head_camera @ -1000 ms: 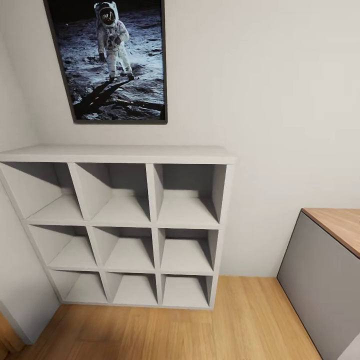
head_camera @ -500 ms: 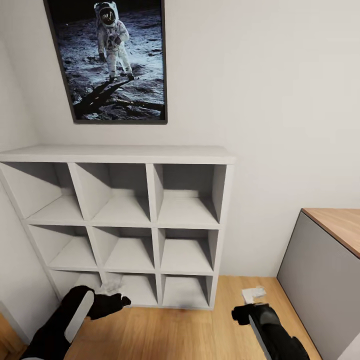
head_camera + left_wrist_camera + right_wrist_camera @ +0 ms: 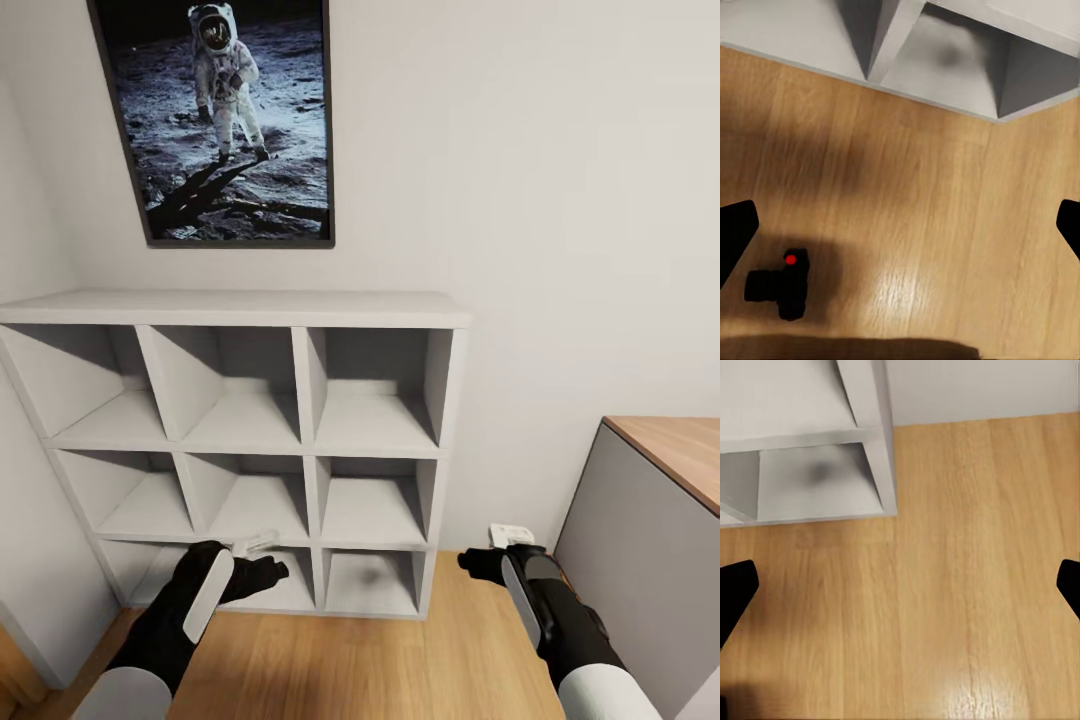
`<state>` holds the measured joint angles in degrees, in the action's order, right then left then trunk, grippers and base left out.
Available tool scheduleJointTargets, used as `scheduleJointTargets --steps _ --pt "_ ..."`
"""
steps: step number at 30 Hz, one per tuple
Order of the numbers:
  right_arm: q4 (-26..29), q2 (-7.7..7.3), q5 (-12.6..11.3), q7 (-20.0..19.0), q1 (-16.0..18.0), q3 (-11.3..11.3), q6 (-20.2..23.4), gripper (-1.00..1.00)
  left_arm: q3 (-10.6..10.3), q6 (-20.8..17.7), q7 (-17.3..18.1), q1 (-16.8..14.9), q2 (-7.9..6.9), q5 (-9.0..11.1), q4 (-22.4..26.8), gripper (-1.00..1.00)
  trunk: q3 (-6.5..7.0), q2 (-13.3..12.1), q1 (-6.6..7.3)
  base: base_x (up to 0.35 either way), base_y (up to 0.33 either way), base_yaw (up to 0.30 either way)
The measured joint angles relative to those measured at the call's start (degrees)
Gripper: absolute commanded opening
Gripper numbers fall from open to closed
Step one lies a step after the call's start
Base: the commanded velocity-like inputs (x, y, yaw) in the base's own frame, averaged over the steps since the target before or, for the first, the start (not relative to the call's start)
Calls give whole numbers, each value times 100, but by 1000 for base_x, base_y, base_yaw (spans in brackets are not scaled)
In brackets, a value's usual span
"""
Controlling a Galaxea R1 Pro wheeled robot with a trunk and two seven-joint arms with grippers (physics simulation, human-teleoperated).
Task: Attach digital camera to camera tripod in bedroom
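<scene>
The digital camera (image 3: 781, 283), small, black and with a red dot on its top, lies on the light wood floor in the left wrist view, a little in front of the white cube shelves. My left gripper (image 3: 900, 232) hangs above the floor, open and empty, with the camera close to one finger (image 3: 735, 234). In the head view that left gripper (image 3: 262, 572) is in front of the bottom row of shelves. My right gripper (image 3: 478, 563) is open over bare floor, with its dark fingertips (image 3: 735, 589) spread wide. The camera tripod is out of view.
The white cube shelves (image 3: 300, 380) stand against the white wall under a framed astronaut poster (image 3: 225, 115). A grey cabinet with a wooden top (image 3: 650, 520) stands close to my right arm. A white wall corner (image 3: 40, 590) lies beside my left arm.
Both arms have risen into the head view, from unseen a second ago to level with the bottom shelves, moving up and forward. The camera view has not shifted.
</scene>
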<state>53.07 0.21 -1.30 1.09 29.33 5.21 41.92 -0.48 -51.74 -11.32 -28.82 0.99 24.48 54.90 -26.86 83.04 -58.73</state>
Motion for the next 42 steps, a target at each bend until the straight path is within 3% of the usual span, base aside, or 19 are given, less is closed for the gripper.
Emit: scheduleJointTargets --steps 11,17,42 --pt "-24 -52 85 -63 34 22 63 100 -6 164 -249 -15 261 8 -21 100 0 0 0 0 0 0" --pt "-23 -63 86 -79 34 22 68 100 -1 170 -253 -14 285 5 -27 100 0 0 0 0 0 0" --pt "-10 -74 102 -146 50 64 0 100 62 154 -198 -12 250 90 -72 100 -449 1001 -549 0 0 0"
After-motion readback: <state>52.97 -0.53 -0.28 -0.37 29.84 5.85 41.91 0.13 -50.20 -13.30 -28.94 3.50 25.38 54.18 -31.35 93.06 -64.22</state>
